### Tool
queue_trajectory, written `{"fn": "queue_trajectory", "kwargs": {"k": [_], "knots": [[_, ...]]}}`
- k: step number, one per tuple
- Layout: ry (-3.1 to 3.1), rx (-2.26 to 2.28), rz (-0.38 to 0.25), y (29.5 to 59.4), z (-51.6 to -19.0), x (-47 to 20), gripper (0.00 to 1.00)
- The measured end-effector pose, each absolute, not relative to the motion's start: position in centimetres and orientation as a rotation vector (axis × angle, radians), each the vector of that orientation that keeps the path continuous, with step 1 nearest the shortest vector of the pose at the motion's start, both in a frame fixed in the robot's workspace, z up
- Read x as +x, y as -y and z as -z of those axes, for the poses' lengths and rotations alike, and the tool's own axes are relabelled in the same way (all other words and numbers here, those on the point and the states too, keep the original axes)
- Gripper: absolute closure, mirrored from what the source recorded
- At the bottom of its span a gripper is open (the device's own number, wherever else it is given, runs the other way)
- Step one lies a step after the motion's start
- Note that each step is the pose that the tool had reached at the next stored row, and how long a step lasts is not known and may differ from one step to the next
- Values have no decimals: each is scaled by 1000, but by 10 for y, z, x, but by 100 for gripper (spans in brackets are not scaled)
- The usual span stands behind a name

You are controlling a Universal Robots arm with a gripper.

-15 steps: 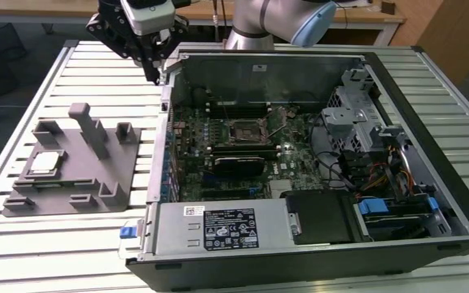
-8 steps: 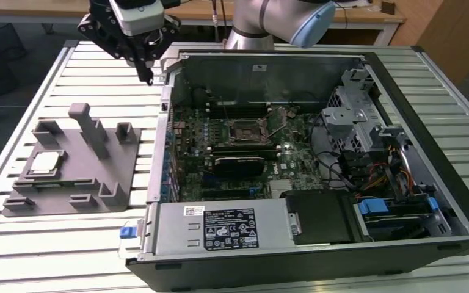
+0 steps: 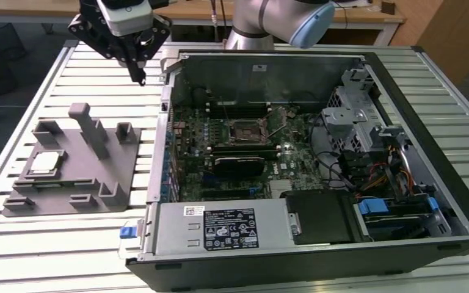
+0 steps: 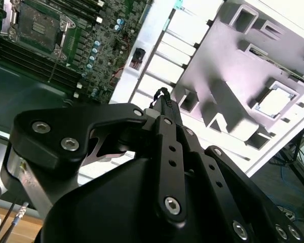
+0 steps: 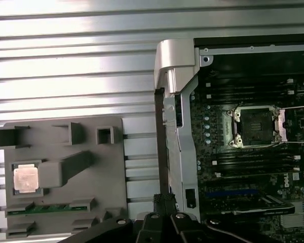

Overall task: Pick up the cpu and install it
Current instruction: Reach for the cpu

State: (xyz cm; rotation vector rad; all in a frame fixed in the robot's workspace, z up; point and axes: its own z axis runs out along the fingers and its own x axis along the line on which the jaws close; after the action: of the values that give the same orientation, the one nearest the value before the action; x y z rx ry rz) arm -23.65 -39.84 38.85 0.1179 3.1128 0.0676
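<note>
Above the slatted metal table (image 3: 55, 250), just outside the open computer case (image 3: 300, 268), the gripper (image 3: 139, 76) hangs with its black fingers pressed together at the tips, holding nothing. The cpu (image 3: 46, 162) sits well apart from it, seated silver side up in a square pocket of the grey fixture plate (image 3: 108, 168), which lies on the table beside the case, on the exterior view's left of it. A green strip (image 5: 45, 207) lies in another slot of the plate. Inside the case, the motherboard (image 3: 295, 155) lies flat, its socket (image 3: 243, 130) a metal frame around a dark square. A wooden desk (image 3: 193, 12) stands beyond the case. The first wrist view sets plate and case side by side under the fingertips (image 5: 168, 202); the exterior view adds the labelled power supply (image 3: 218, 229) and the arm's blue-capped joint (image 3: 312, 24).
</note>
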Motion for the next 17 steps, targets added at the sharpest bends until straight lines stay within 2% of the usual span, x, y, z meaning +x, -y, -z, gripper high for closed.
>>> {"fn": "queue_trajectory", "kwargs": {"k": [17], "knots": [[-3113, 118, -68, 398, -387, -260, 89]]}}
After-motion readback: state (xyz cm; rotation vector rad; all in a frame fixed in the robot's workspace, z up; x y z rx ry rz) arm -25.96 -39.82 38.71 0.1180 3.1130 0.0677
